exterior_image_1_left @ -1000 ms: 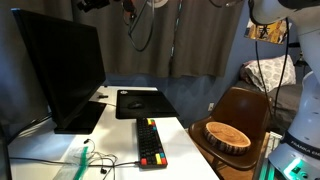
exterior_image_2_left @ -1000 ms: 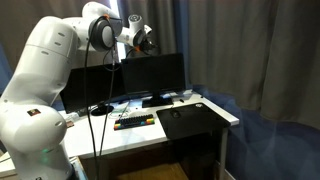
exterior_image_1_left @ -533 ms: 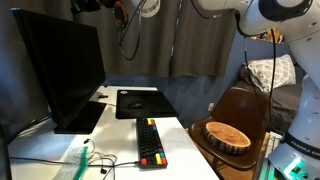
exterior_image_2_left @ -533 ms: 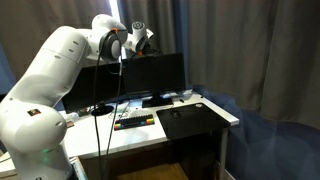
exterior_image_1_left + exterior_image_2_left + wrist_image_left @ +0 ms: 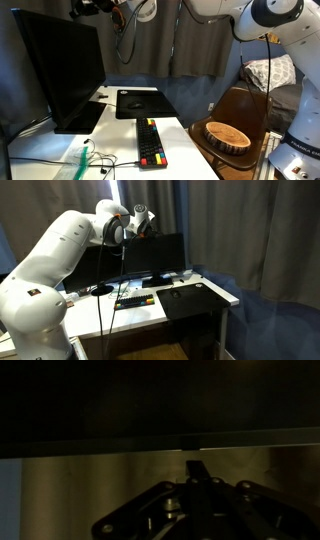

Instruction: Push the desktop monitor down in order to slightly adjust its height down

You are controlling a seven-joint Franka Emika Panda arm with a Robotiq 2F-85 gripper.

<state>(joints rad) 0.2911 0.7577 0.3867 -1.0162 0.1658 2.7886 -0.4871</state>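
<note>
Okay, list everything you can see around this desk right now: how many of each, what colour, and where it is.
desktop monitors: two, black, screens blank, standing on the desk.
keyboard: one, black with coloured keys, on the desk near a monitor's base.
mouse pad: one, black, flat on the desk beyond the keyboard.
desk: one, white, holding all four.
wooden log slice: one, light brown, on the chair.
chair: one, brown, beside the desk.
curtains: dark grey, behind the desk.
robot arm: one, white, reaching over the desk.
pincer: one, dark, near a monitor's top edge; shut.
</note>
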